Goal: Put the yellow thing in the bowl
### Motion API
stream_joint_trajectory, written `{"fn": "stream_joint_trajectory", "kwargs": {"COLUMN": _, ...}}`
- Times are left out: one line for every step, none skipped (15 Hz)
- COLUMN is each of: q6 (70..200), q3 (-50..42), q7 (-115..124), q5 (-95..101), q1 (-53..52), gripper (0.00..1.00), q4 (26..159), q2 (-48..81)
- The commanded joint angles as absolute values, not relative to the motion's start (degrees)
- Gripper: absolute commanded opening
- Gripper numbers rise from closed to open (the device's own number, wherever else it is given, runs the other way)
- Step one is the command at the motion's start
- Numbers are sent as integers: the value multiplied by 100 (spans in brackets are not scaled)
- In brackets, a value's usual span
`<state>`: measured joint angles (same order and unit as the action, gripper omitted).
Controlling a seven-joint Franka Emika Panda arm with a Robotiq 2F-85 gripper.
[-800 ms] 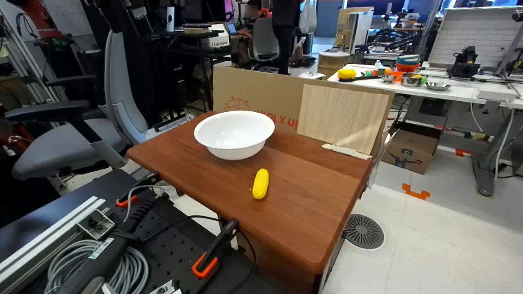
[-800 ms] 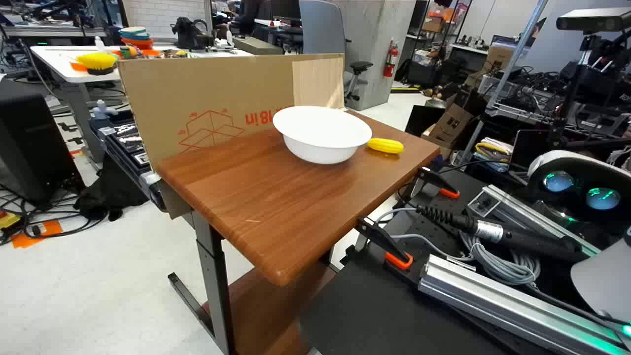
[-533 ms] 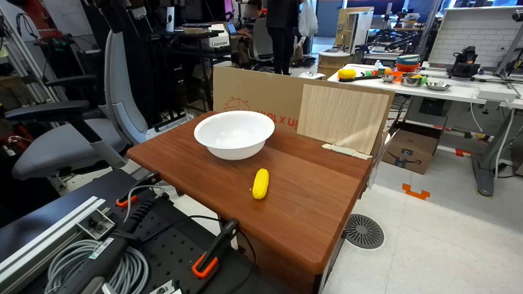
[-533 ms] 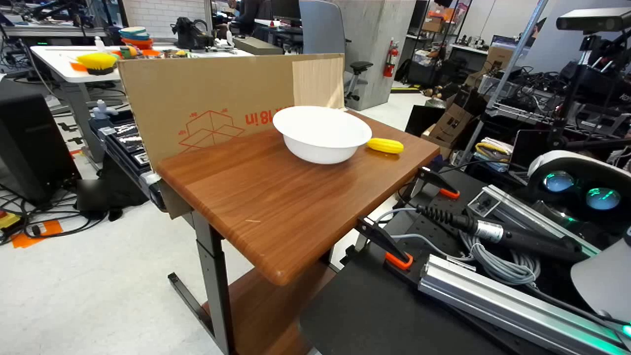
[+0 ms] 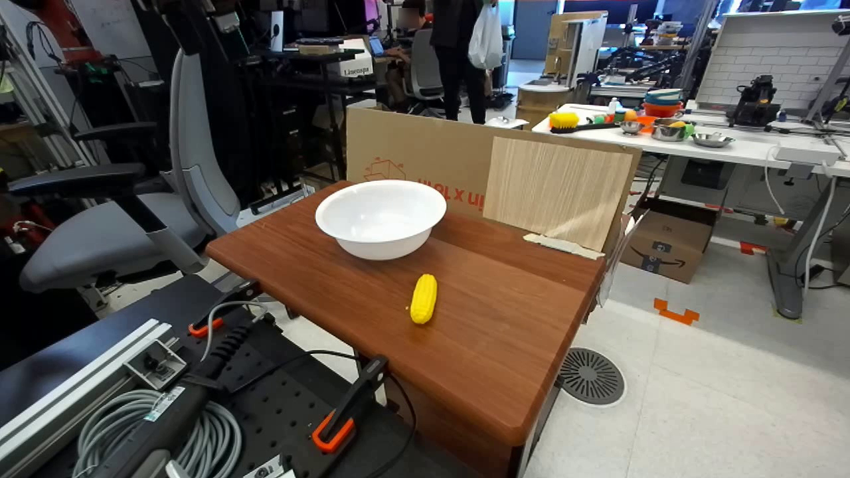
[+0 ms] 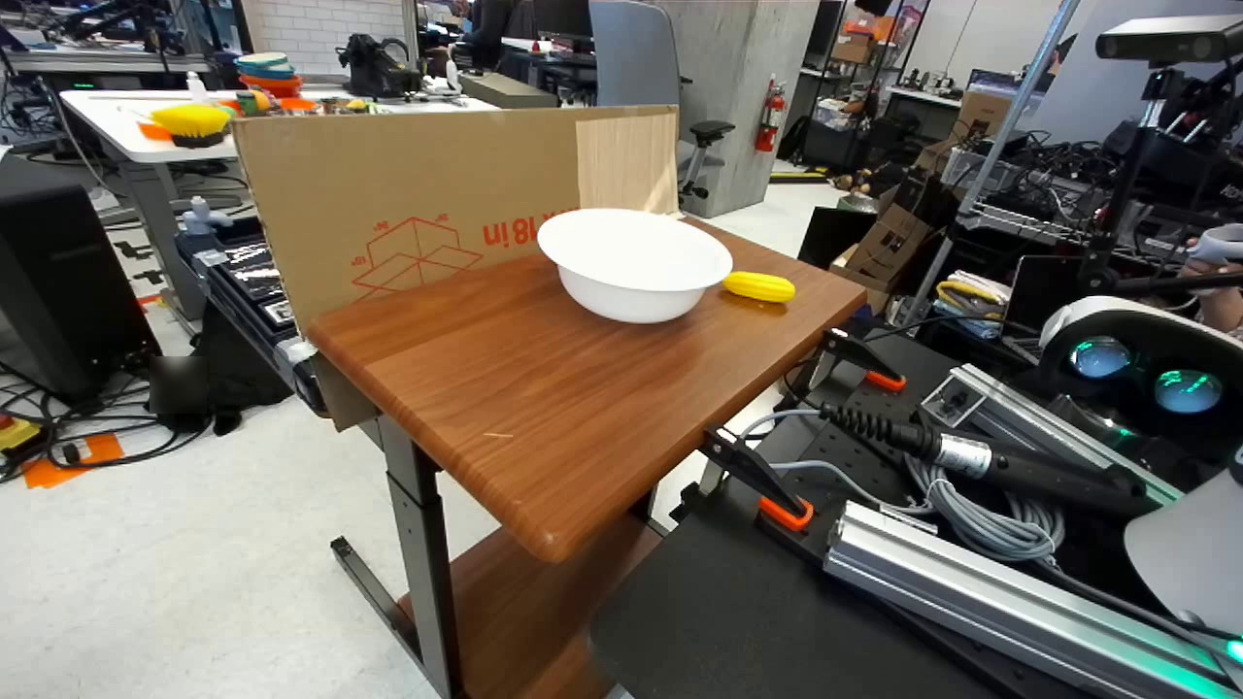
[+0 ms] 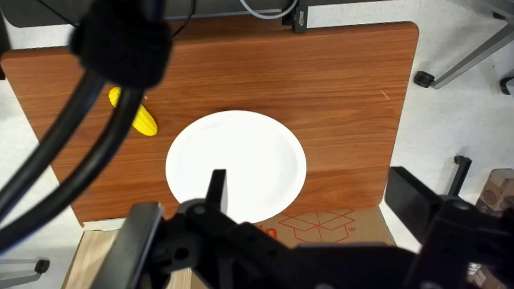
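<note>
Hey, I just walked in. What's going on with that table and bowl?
A robot is meant to put the yellow corn-shaped piece into the white bowl. Its tool, which shows most clearly in the wrist view, is open and holds nothing. The yellow corn-shaped piece lies on the brown table beside the white bowl, not touching it, so the job is not done yet.

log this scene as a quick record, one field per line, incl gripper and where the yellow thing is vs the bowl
object: yellow corn cob, lying on its side
target: white bowl, upright, nothing visible inside
relation: cob beside the bowl, apart from it
surface: brown wood-grain table, under both
backdrop: cardboard panel with red print, along a table edge
end effector: gripper, open, holding nothing, visible most clearly in the wrist view
occlusion: dark cables partly hide the cob in the wrist view
task status: cob not yet in the bowl
</note>
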<state>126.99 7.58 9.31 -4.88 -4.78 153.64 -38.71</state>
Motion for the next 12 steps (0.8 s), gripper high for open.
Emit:
{"fn": "stream_joint_trajectory", "kwargs": {"q6": 12647, "q3": 644, "q7": 847, "q5": -414, "q1": -370, "gripper": 100, "q4": 15023, "q2": -3440}}
{"fn": "stream_joint_trajectory", "kwargs": {"q6": 12622, "q3": 575, "q7": 805, "q5": -361, "q1": -295, "gripper": 100, "q4": 14961, "q2": -3349}}
{"fn": "stream_joint_trajectory", "kwargs": {"q6": 12581, "q3": 494, "q7": 759, "q5": -328, "q1": -235, "gripper": 100, "q4": 14882, "q2": -3235}}
{"fn": "stream_joint_trajectory", "kwargs": {"q6": 12572, "q3": 396, "q7": 753, "q5": -281, "q1": -117, "gripper": 100, "q4": 14774, "q2": -3073}}
{"fn": "stream_joint_trajectory", "kwargs": {"q6": 12525, "q3": 320, "q7": 770, "q5": -235, "q1": -15, "gripper": 100, "q4": 14674, "q2": -2939}}
{"fn": "stream_joint_trajectory", "kwargs": {"q6": 12492, "q3": 243, "q7": 797, "q5": -166, "q1": 109, "gripper": 100, "q4": 14580, "q2": -2785}}
{"fn": "stream_joint_trajectory", "kwargs": {"q6": 12463, "q3": 148, "q7": 764, "q5": -143, "q1": 195, "gripper": 100, "q4": 14486, "q2": -2602}}
{"fn": "stream_joint_trajectory", "kwargs": {"q6": 12419, "q3": 83, "q7": 797, "q5": -59, "q1": 317, "gripper": 100, "q4": 14385, "q2": -2406}}
{"fn": "stream_joint_trajectory", "kwargs": {"q6": 12440, "q3": 4, "q7": 716, "q5": 37, "q1": 400, "gripper": 100, "q4": 14315, "q2": -2203}}
{"fn": "stream_joint_trajectory", "kwargs": {"q6": 12471, "q3": -81, "q7": 561, "q5": 141, "q1": 445, "gripper": 100, "q4": 14253, "q2": -2021}}
{"fn": "stream_joint_trajectory", "kwargs": {"q6": 12429, "q3": -155, "q7": 403, "q5": 271, "q1": 498, "gripper": 100, "q4": 14143, "q2": -1781}}
{"fn": "stream_joint_trajectory", "kwargs": {"q6": 12444, "q3": -195, "q7": 308, "q5": 403, "q1": 535, "gripper": 100, "q4": 14053, "q2": -1561}}
